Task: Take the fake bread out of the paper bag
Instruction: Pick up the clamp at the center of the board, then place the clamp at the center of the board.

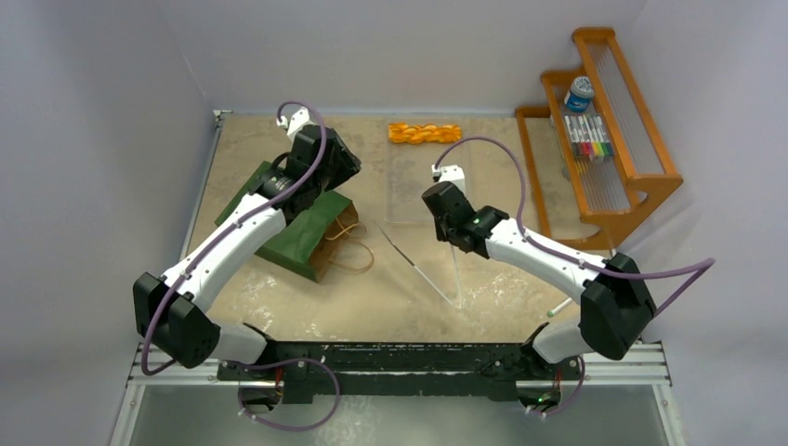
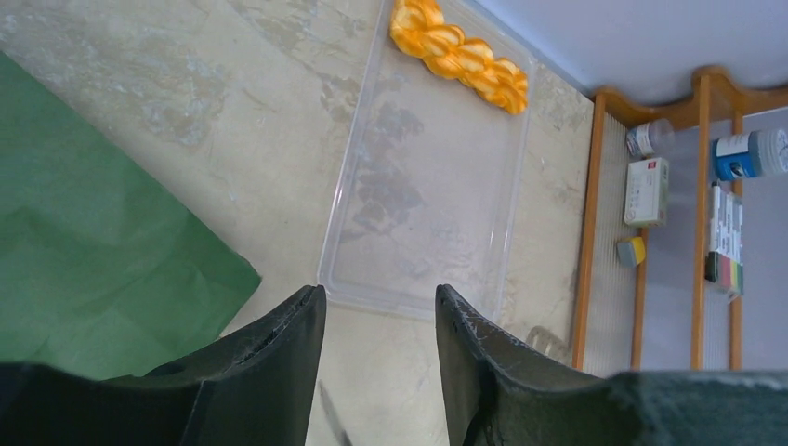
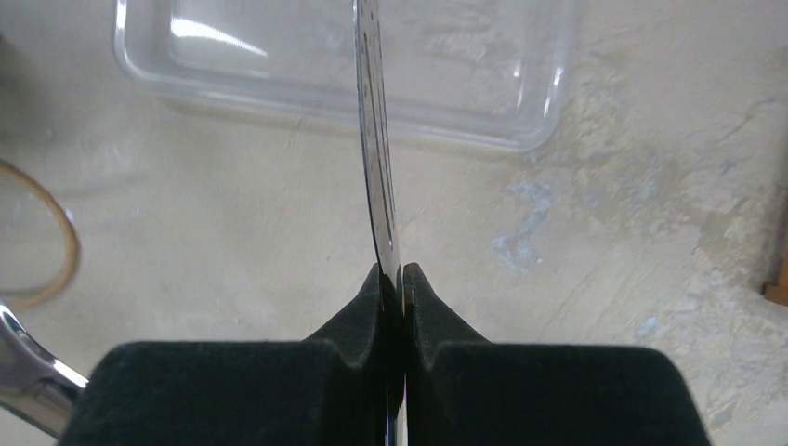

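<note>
Left hand (image 2: 379,295) gapes beside paper bag (image 2: 84,251) edge; right hand (image 3: 401,271) pinches tongs (image 3: 372,139).

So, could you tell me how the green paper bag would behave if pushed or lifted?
The paper bag is creased and lying on its side, so it probably crumples rather than holding shape. It looks light on the smooth table; a push likely slides it.

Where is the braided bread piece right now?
In the top view the braided bread lies centre-back at the far end of the clear tray, between the green paper bag on the left and the wooden rack on the right.
</note>
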Controlling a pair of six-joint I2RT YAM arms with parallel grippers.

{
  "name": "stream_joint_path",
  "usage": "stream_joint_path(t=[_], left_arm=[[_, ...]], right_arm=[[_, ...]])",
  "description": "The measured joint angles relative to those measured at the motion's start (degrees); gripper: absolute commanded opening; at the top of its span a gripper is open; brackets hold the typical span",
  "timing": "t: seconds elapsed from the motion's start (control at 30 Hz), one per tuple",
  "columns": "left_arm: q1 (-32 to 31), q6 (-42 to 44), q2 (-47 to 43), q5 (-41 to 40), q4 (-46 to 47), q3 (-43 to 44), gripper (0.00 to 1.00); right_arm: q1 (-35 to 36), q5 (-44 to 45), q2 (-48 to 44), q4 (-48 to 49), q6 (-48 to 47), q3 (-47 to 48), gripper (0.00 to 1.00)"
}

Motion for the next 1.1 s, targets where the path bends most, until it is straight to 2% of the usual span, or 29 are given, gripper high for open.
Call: stream_joint_path(t=[0.23,0.4,0.57,0.87,1.03,1.1], left_arm=[[0.0,-0.1,-1.6,-2.3,-0.2,-0.5,0.45],[-0.2,-1.2,-6.8,-2.4,-0.1,-5.6,0.44],[-0.4,-1.8,-11.9,-3.3,-2.3,-10.4,0.43],[-0.4,-1.7,-18.0,-4.6,-7.1,-10.9,0.43],[-0.5,-1.6,-19.4,-4.3,-8.8,-11.8,0.43],[-0.9,-1.6,-19.4,-3.9,-9.7,-12.1,0.43]], right_arm=[[3.6,-1.8,3.5,1.4,0.4,-2.9,0.00],[3.4,-1.8,8.2,2.1,0.6,-2.5,0.00],[0.1,-1.3,9.5,2.0,0.3,0.5,0.00],[-6.2,0.1,9.3,4.3,0.2,1.6,0.00],[-8.7,0.1,14.6,5.5,0.2,5.7,0.00],[-9.7,0.0,17.0,6.3,0.2,7.0,0.05]])
